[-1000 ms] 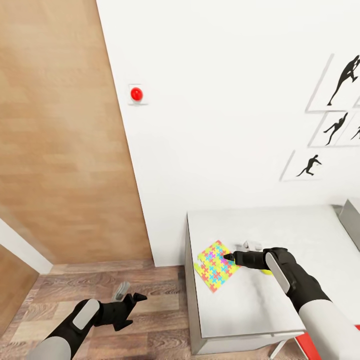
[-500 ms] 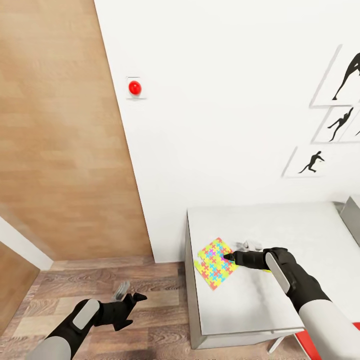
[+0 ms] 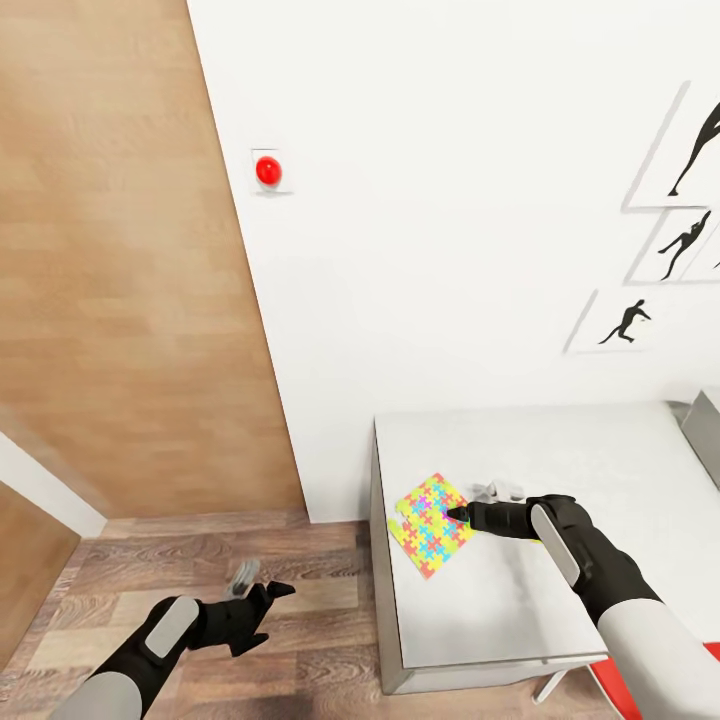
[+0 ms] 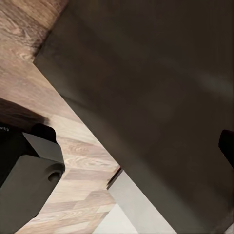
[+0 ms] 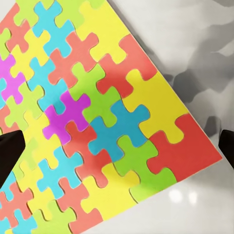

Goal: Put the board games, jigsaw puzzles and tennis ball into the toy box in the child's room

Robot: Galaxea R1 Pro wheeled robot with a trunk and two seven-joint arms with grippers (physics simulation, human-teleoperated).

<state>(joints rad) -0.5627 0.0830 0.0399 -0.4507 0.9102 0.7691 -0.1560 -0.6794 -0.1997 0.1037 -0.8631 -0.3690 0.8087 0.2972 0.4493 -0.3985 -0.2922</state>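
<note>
1. Right arm reaching from 4 o'clock of the head view toward 10 o'clock, forearm low over the table (image 3: 600, 450).
2. Right gripper (image 3: 458, 515) hovering at the 3 o'clock edge of the jigsaw puzzle box (image 3: 432, 525); jaws spread wide in the right wrist view, dark fingertips (image 5: 9, 151) at either side of the patterned lid (image 5: 97, 117), nothing gripped.
3. Puzzle box lying flat, turned diamond-wise, near the table's 9 o'clock edge.
4. Sliver of yellow-green tennis ball (image 3: 533, 541) tucked just under the right wrist.
5. Toy box (image 3: 703, 435) corner at 3 o'clock, well apart.
6. Left arm low at 7 o'clock over the wood-plank floor (image 3: 200, 570); left gripper (image 3: 272, 592) parted, empty.
7. Red button (image 3: 267, 170) on the white wall at 11 o'clock.
</note>
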